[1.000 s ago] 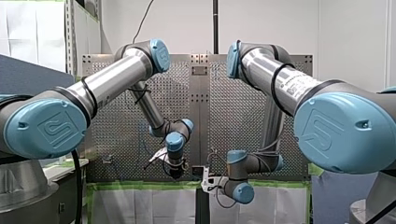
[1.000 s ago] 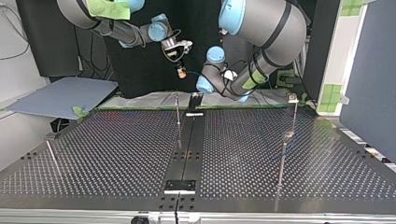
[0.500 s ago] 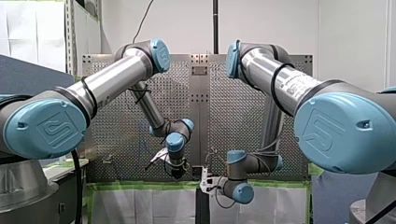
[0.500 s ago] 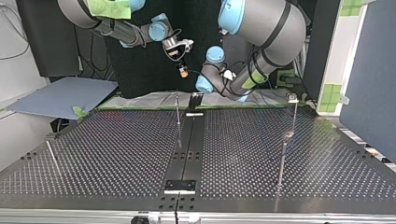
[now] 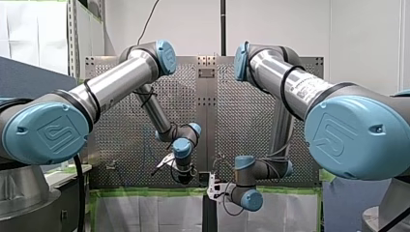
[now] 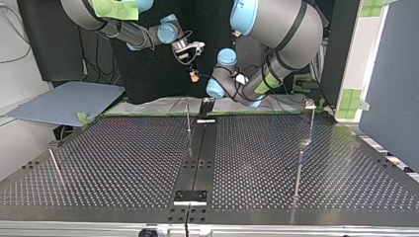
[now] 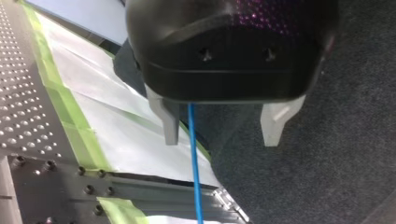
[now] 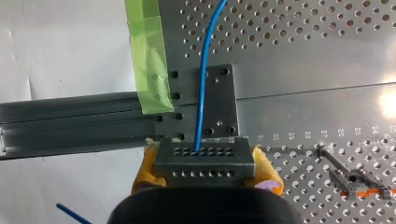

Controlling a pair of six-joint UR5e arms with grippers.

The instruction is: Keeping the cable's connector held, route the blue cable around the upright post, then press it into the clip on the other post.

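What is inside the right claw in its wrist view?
A grey connector with rows of holes, clamped between yellow pads; the blue cable leaves one hole. The pads' inner faces are covered.

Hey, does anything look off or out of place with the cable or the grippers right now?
Nothing stands out. My right gripper clamps the connector squarely, and the blue cable runs straight between my left gripper's open fingers, untouched.
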